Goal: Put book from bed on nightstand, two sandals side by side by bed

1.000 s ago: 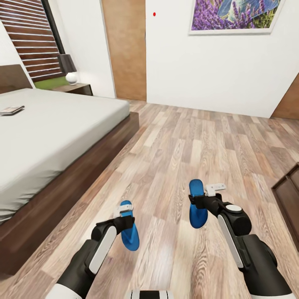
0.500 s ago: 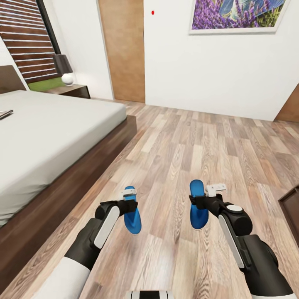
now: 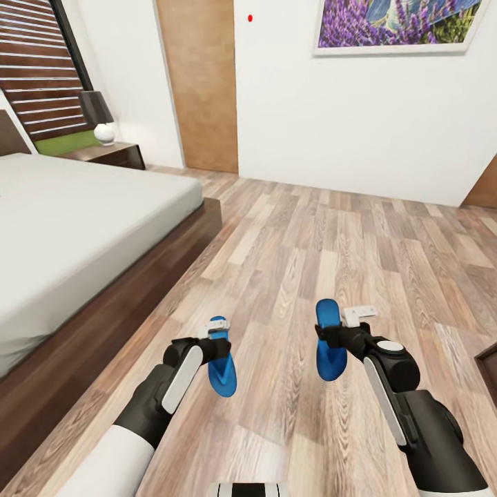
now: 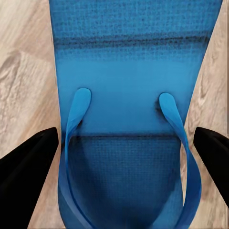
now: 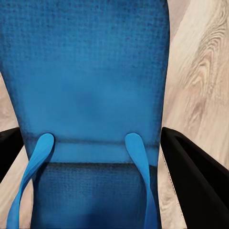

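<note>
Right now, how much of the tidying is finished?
Nothing looks finished yet. In hand: the left gripper carries one sandal and the right gripper the other sandal, above the floor beside the bed. Left: setting them down together, then the book.

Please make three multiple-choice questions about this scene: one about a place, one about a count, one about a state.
1. Where is the lamp?
A. on the nightstand
B. on the bed
C. on the floor

2. How many blue sandals show in the head view?
A. one
B. two
C. four

3. What holds the left sandal?
A. nothing, it lies on the bed
B. the left gripper
C. the right gripper

Answers:
1 A: it stands on the dark cabinet past the bed.
2 B: the other is the right sandal.
3 B: its jaws close on both sides of the sole.
</note>
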### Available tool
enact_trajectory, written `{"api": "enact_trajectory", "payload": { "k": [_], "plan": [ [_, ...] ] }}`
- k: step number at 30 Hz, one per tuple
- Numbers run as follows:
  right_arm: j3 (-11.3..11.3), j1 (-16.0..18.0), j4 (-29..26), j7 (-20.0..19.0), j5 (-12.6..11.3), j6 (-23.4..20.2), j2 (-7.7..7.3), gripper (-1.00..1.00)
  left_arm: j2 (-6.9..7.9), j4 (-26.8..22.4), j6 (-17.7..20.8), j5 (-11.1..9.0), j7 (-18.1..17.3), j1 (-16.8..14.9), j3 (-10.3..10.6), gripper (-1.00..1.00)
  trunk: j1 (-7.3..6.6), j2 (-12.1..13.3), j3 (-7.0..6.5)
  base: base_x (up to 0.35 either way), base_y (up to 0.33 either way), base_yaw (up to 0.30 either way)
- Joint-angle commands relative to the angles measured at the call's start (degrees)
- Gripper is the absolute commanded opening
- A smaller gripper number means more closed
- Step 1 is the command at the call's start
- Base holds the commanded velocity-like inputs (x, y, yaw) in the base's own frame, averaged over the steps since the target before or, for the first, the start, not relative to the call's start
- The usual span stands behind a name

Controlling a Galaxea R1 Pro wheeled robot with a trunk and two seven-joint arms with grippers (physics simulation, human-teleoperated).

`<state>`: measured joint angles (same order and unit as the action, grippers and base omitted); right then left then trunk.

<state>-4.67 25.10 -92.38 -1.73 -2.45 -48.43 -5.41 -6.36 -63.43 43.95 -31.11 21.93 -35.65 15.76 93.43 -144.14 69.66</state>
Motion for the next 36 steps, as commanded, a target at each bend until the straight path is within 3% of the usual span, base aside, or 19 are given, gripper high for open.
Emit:
{"api": "enact_trajectory", "payload": {
  "k": [1, 36],
  "plan": [
    [-0.1, 0.0, -0.1, 0.1, -0.2, -0.3, -0.04, -1.0, -0.01, 0.0, 0.1, -0.6, 0.6, 0.0, 0.1, -1.0, 0.02, 0.0, 0.05, 0.332, -0.108, 0.0],
    [-0.2, 0.0, -0.1, 0.1, -0.3, -1.2, 0.44, -1.0, -0.02, 3.1, -1.7, -0.5, 0.3, -0.4, 0.1, -1.0, 0.02, 0.0, 0.05, 0.332, -0.107, 0.0]
  ]
}}
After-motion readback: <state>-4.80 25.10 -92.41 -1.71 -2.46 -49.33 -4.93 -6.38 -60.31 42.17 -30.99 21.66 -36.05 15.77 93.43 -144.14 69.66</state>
